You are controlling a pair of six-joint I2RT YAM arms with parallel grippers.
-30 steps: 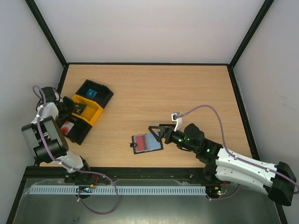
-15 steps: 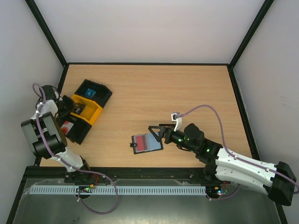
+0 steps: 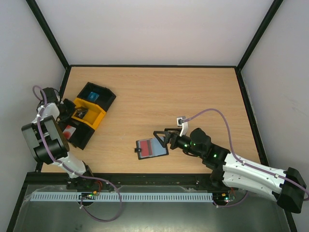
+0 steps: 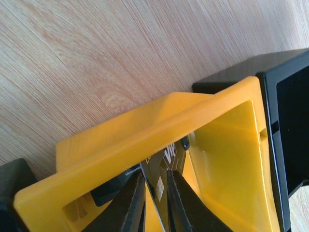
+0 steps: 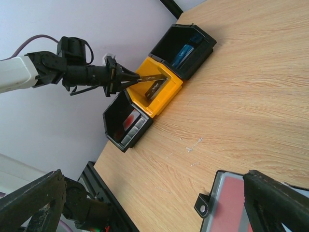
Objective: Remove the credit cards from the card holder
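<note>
The card holder [image 3: 152,148] lies open on the table with a red credit card [image 3: 153,147] on its inner face; its side tab [image 5: 202,205] points left. My right gripper [image 3: 163,140] hovers over its far right corner, open wide and holding nothing. My left gripper [image 4: 155,175] reaches into the yellow tray [image 4: 145,130]. A dark grey credit card [image 4: 170,157] stands slanted between its fingers. The jaws are a little apart, with yellow showing between the left finger and the card. The right wrist view shows this dark card [image 5: 154,84] tilted in the tray.
A black tray [image 3: 107,96] beyond the yellow tray [image 3: 99,118] holds a blue card [image 3: 94,96]. Another black tray [image 3: 82,137] on the near side holds a red card [image 3: 69,129]. The black frame rail [image 3: 63,82] runs just left of the trays.
My left gripper's jaws have parted slightly around the dark grey card in the yellow tray. The right arm and the card holder have not moved.
</note>
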